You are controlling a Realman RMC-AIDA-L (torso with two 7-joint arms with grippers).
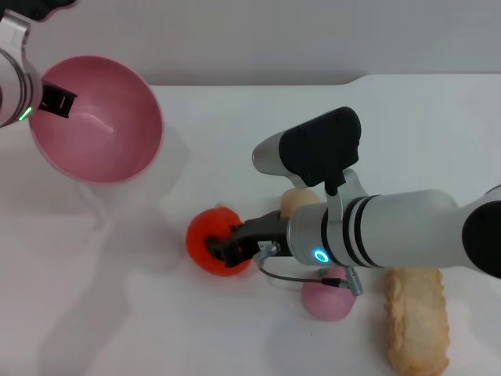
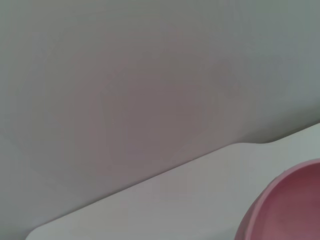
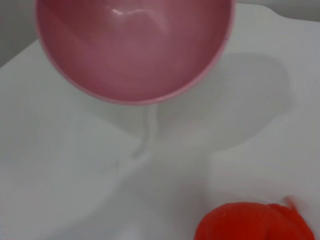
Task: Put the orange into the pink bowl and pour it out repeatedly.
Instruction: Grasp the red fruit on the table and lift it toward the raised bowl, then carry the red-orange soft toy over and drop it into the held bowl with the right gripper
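The pink bowl [image 1: 102, 125] is held up off the white table at the far left, tilted so its empty inside faces me. My left gripper [image 1: 55, 100] is shut on its rim. The bowl also shows in the left wrist view [image 2: 285, 210] and the right wrist view [image 3: 135, 45]. The orange [image 1: 207, 235] lies on the table near the middle, below and right of the bowl. My right gripper [image 1: 223, 249] reaches in from the right and lies over the orange's right side. The orange also shows in the right wrist view [image 3: 250, 222].
A beige ball [image 1: 297, 201] sits just behind my right arm. A pink peach-like fruit [image 1: 327, 298] lies under the arm near the front. A long tan bread-like piece [image 1: 416, 321] lies at the front right. The table's back edge [image 1: 258, 82] runs behind.
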